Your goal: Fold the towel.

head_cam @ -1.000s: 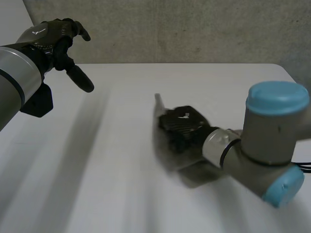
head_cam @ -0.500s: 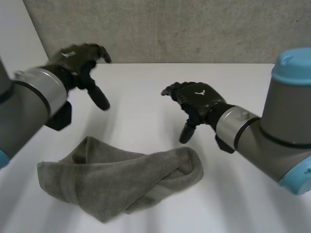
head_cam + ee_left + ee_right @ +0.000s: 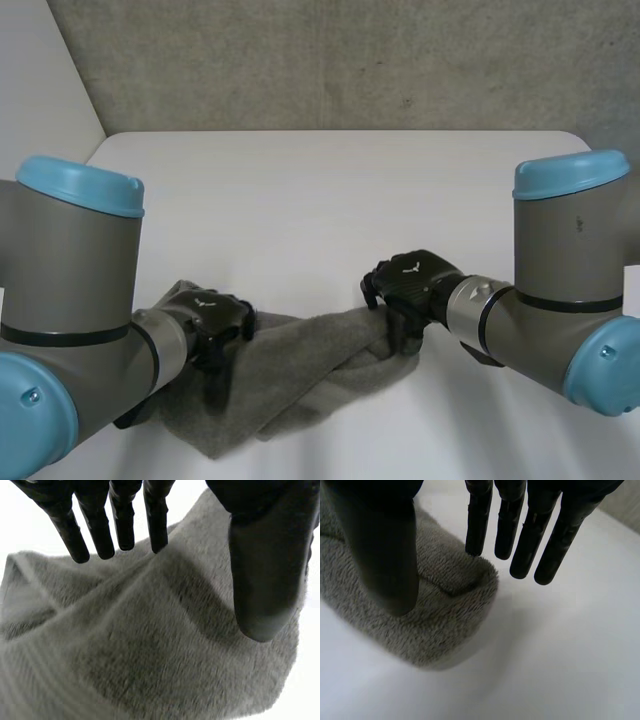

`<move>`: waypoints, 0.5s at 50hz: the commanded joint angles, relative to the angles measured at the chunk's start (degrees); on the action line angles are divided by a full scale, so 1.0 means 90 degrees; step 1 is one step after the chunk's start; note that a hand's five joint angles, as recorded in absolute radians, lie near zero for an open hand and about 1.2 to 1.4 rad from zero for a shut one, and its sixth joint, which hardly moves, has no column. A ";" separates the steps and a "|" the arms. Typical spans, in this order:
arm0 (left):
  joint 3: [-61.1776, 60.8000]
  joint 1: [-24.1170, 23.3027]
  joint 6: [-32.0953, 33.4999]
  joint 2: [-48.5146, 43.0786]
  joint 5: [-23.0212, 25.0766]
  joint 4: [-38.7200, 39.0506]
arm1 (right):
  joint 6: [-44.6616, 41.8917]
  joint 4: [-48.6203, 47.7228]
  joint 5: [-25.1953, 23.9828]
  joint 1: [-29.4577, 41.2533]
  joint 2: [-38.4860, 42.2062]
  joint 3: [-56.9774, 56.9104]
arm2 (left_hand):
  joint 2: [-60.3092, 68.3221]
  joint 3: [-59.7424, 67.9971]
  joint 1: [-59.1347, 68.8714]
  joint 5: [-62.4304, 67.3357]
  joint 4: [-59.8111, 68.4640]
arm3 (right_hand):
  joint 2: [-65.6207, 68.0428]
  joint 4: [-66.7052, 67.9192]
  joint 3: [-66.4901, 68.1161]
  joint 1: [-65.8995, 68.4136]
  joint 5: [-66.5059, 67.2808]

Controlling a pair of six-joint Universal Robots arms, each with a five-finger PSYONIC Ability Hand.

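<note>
We are poising both hands at the grey towel (image 3: 300, 370), which is lying bunched and twisted on the white table (image 3: 330, 190), its long axis running from one hand to the other. Our left hand (image 3: 212, 318) is sitting over the towel's left end, fingers (image 3: 100, 535) straight and spread from the thumb (image 3: 265, 580), gripping nothing. Our right hand (image 3: 410, 285) is waiting at the rolled right end, fingers (image 3: 510, 525) straight just past the cloth, thumb (image 3: 385, 555) over it, also holding nothing. Each hand is nearest its own end, so we are judging a grasp next.
</note>
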 commanded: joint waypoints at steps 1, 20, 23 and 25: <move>-0.0135 0.0109 0.0020 -0.0031 -0.0353 -0.0003 | -0.0110 0.0044 0.0007 0.0006 0.0447 -0.0064 | 0.0535 0.0543 0.0507 0.0489 0.0569 | 0.1690 0.1679 0.1674 0.1644 0.1646; 0.2414 0.0128 0.0557 -0.1056 -0.0421 0.0290 | -0.0745 -0.0171 -0.0316 0.0064 0.0349 -0.1480 | 0.6681 0.6690 0.6653 0.6635 0.6716 | 0.5178 0.5168 0.5163 0.5132 0.5135; 0.3619 0.0128 0.0537 -0.1193 -0.0431 0.0300 | -0.0569 -0.0405 -0.0306 0.0084 0.0398 -0.2525 | 0.6681 0.6690 0.6653 0.6635 0.6716 | 0.5178 0.5168 0.5163 0.5132 0.5135; 0.4201 0.0119 0.0498 -0.1173 -0.0431 0.0339 | 0.0197 -0.1220 -0.0063 0.0084 0.0214 -0.3313 | 0.6681 0.6690 0.6653 0.6635 0.6716 | 0.5178 0.5168 0.5163 0.5132 0.5135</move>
